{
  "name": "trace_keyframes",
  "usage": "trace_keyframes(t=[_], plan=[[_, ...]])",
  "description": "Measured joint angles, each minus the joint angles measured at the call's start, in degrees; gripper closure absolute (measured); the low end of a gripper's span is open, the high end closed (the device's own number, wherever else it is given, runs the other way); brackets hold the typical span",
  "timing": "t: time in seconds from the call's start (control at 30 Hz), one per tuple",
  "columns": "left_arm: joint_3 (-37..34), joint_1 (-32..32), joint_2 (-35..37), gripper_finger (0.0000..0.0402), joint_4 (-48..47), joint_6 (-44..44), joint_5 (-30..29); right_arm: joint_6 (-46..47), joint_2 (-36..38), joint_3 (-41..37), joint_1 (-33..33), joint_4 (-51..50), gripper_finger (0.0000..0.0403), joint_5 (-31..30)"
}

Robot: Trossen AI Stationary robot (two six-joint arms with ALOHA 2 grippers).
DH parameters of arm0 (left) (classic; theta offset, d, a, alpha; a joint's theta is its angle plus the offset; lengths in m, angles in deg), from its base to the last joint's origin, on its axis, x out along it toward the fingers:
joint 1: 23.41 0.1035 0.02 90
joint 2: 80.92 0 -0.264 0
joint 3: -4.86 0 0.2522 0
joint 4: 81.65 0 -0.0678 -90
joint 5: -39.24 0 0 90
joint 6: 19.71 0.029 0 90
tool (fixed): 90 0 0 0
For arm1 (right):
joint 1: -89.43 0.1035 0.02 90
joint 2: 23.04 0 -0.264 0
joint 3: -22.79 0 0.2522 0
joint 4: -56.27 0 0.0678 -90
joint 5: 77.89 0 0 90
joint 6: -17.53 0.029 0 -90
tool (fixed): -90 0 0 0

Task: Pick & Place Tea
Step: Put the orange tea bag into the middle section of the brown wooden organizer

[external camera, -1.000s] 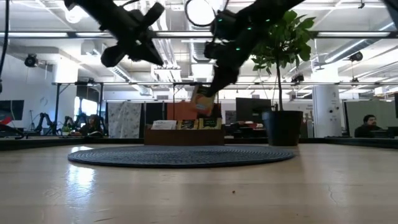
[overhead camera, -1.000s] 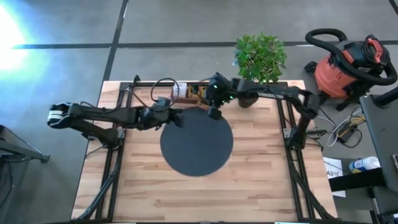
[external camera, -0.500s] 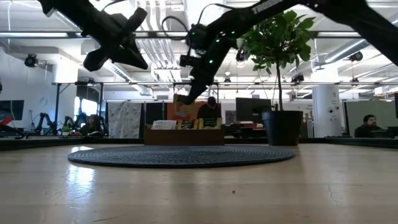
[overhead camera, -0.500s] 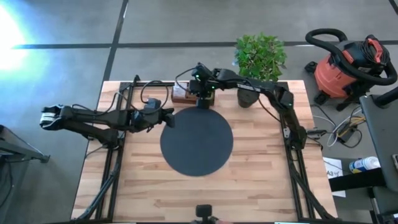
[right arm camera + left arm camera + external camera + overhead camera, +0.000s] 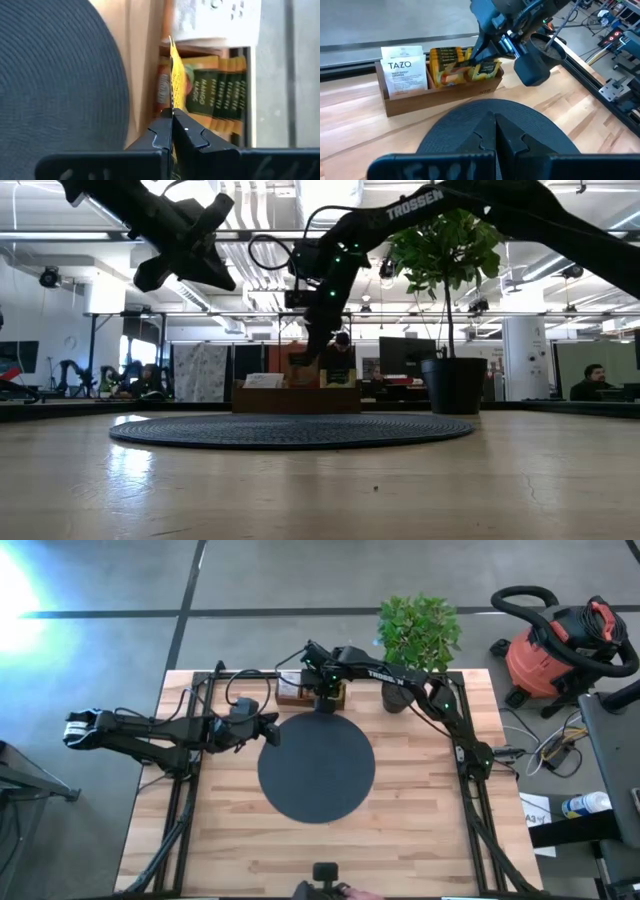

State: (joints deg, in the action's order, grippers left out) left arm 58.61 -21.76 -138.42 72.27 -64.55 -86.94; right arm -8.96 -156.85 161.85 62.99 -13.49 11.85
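Landmark: round black mat (image 5: 316, 770), lying flat at the middle of the wooden worktop (image 5: 410, 840).

Item 1. Wooden compartment box (image 5: 440, 95), just beyond the far edge of the mat, near but apart from it. It holds upright tea sachets: white Tazo sachets (image 5: 404, 76) in the end compartment farthest from the potted plant, yellow and orange sachets (image 5: 446, 70) in the middle, dark green mango sachets (image 5: 215, 97) beside them.

Item 2. Right pincer (image 5: 172, 122), over the box at the mat's far edge, its arm stretched in from the plant side. Fingers together, clamped on a thin yellow-orange tea sachet (image 5: 173, 80) seen edge-on; the sachet stands above the box's middle compartment, at the wall nearest the mat. In the low view the pincer (image 5: 312, 355) hangs just above the box top. Whether the sachet touches the box cannot be told.

Item 3. Left pincer (image 5: 272, 732), above the worktop by the mat's left edge, raised well clear of the surface in the low view (image 5: 215, 272). Fingers (image 5: 485, 137) pressed together, nothing between them.

Item 4. Potted plant (image 5: 418, 635), at the worktop's far edge, to the right of the box and beyond the mat.

Item 5. Red shop vacuum (image 5: 560, 645), on the floor, off the worktop, far right of the mat.

Item 6. Person (image 5: 592, 380) seated in the room behind, far beyond the mat.
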Motion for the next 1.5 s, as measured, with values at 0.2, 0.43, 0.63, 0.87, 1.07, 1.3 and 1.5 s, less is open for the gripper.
trace_keyframes(t=[0.2, 0.43, 0.63, 0.87, 1.07, 1.3, 1.5], plan=[[0.00, 0.07, 0.00, 0.0401, -0.08, 0.32, -0.25, 1.32, -0.04, -0.04, 0.00, 1.85, 0.0394, 1.60], [0.00, 0.07, 0.00, 0.0401, -0.13, 1.96, -0.23, 2.53, -0.04, 0.04, -0.02, 2.42, 0.0394, 1.62], [0.02, 0.11, 0.00, 0.0401, -0.12, 2.72, -0.28, 5.93, -0.12, -0.26, -0.27, 2.43, 0.0394, 2.67], [0.02, 0.11, 0.00, 0.0401, -0.11, 2.71, -0.36, 8.91, -0.21, -3.24, -0.96, 4.40, 0.0394, 4.38], [0.02, 0.09, 0.00, 0.0401, -0.11, 2.69, -0.34, 10.80, -0.28, -4.95, -0.96, 5.78, 0.0394, 4.28], [0.02, 0.09, 0.00, 0.0401, -0.11, 2.66, -0.36, 12.93, -0.28, -5.00, -0.96, 9.66, 0.0381, 1.24], [0.04, 0.04, 0.00, 0.0401, -0.11, 2.64, -0.34, 12.65, -0.28, -5.21, -1.00, 9.26, 0.0332, -0.19]])
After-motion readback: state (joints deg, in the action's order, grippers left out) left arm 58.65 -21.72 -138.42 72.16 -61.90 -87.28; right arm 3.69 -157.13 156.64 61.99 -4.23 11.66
